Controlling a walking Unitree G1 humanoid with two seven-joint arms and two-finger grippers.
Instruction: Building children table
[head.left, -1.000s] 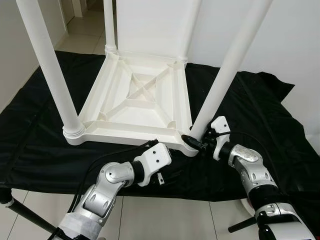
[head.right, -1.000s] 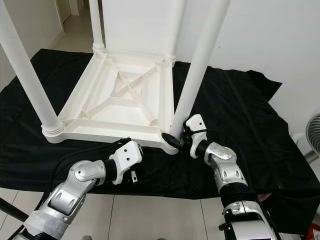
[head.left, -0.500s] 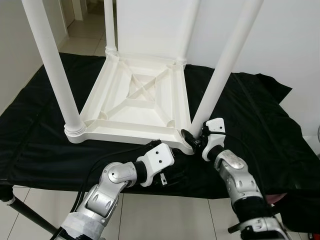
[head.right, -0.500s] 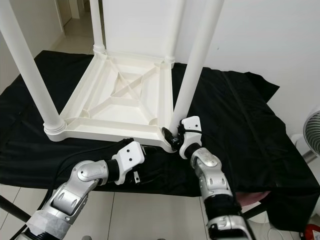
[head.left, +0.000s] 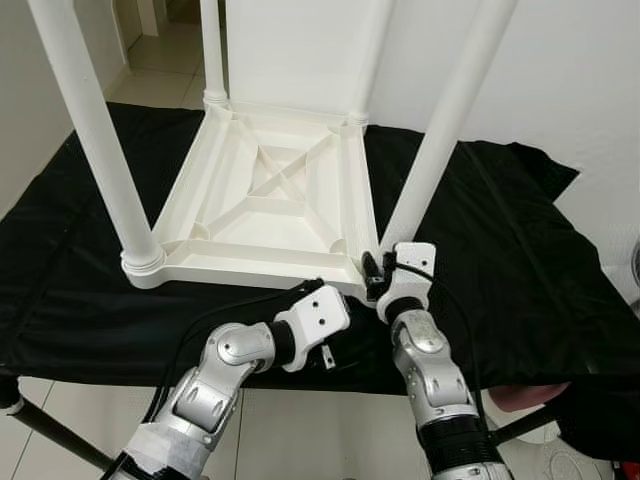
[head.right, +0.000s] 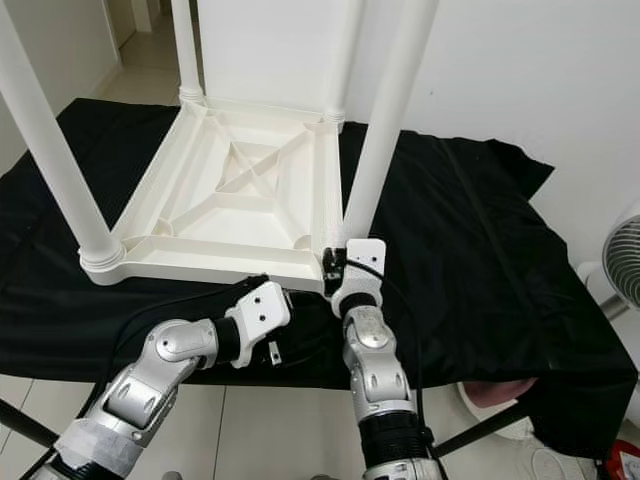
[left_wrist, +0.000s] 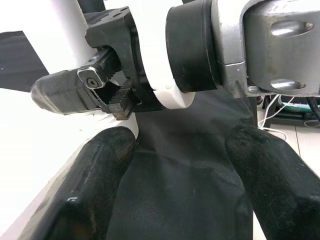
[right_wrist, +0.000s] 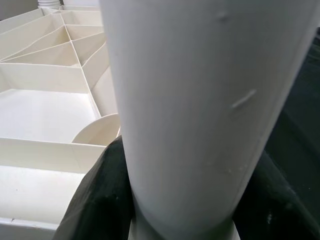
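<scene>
Upturned white plastic children's table (head.left: 265, 215) on a black cloth (head.left: 520, 250) draped over the worktop, ribbed underside up with a cross brace at its middle, smooth and matte. Near-left leg (head.left: 95, 140) seated in its ringed socket; two far legs also standing. Left pincer (left_wrist: 170, 195) released, fingers spread over the cloth just below the table's near edge, holding nothing. Near-right leg (head.left: 440, 130), a plain round tube, clenched at its base by the right pincer (head.left: 375, 275) at the corner socket. Seemingly the last leg, seating or tightening left; then turning the table upright.
</scene>
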